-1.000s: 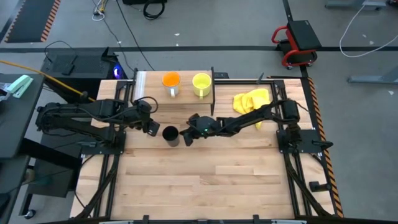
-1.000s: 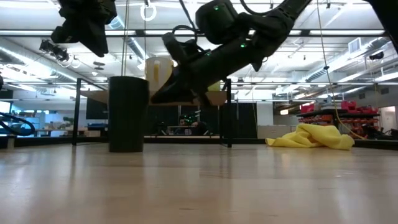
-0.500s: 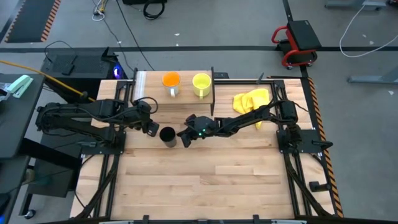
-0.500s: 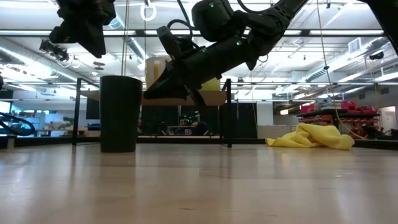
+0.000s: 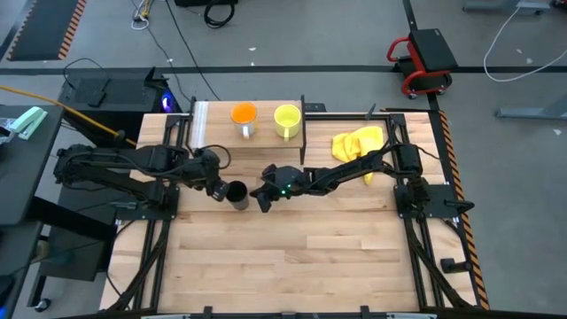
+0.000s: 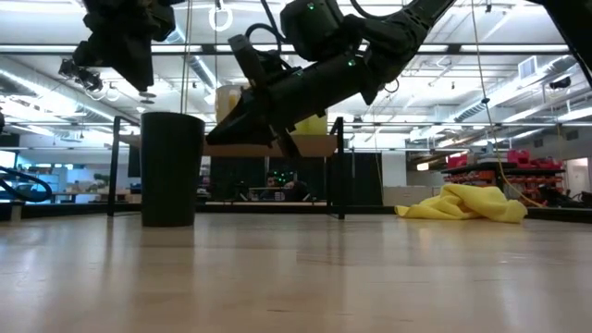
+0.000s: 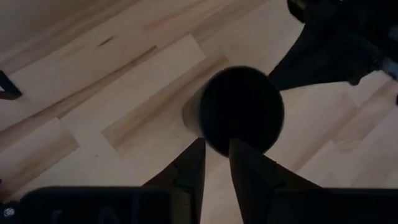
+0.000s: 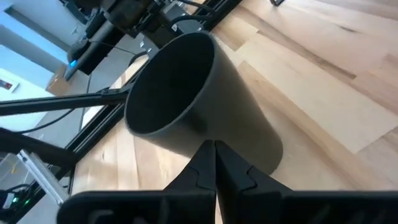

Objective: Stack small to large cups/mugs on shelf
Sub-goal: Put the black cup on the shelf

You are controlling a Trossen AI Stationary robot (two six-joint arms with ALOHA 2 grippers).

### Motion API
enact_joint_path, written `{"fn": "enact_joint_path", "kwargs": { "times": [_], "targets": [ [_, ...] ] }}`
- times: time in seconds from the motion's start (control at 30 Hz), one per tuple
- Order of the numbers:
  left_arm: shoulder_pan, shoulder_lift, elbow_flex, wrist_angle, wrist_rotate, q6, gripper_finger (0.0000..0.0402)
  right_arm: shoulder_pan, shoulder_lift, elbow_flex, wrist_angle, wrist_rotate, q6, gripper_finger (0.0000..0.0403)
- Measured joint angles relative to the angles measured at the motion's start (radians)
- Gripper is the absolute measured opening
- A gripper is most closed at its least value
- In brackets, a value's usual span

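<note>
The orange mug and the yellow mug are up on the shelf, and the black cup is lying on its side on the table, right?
Not quite. The black cup is standing upright on the table, as the low view shows. The orange mug and the yellow mug are up on the shelf, as you said.

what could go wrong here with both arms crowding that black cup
The right hand, shut, sits high against the black cup and could tip it. The left hand hangs just above the rim, fingers only slightly apart, so it may knock the cup rather than straddle its wall. The arms could also collide.
</note>
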Motion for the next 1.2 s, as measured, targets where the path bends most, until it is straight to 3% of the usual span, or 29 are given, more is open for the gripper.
{"fn": "enact_joint_path", "kwargs": {
  "times": [0.13, 0.37, 0.53, 0.73, 0.97, 1.2],
  "targets": [
    [-0.005, 0.019, 0.000, -0.001, -0.001, 0.000, 0.0085, 0.003, -0.024, 0.000, -0.060, -0.056, -0.017, 0.0003],
    [-0.002, 0.049, 0.002, 0.003, 0.003, 0.009, 0.0083, 0.024, -0.208, 0.002, -0.358, -0.090, -0.089, 0.0004],
    [0.009, 0.077, 0.001, 0.008, 0.006, 0.026, 0.0082, 0.052, -0.367, 0.002, -0.537, -0.008, -0.150, 0.0005],
    [0.051, 0.138, 0.001, 0.036, 0.031, 0.063, 0.0099, 0.091, -0.486, 0.002, -0.615, 0.114, -0.151, 0.0005],
    [0.073, 0.199, 0.000, 0.036, 0.076, 0.099, 0.0115, 0.145, -0.512, 0.001, -0.684, 0.189, -0.131, 0.0005],
    [0.095, 0.218, 0.001, 0.042, 0.076, 0.107, 0.0121, 0.183, -0.482, 0.001, -0.700, 0.194, -0.114, 0.0005]
  ]
}}
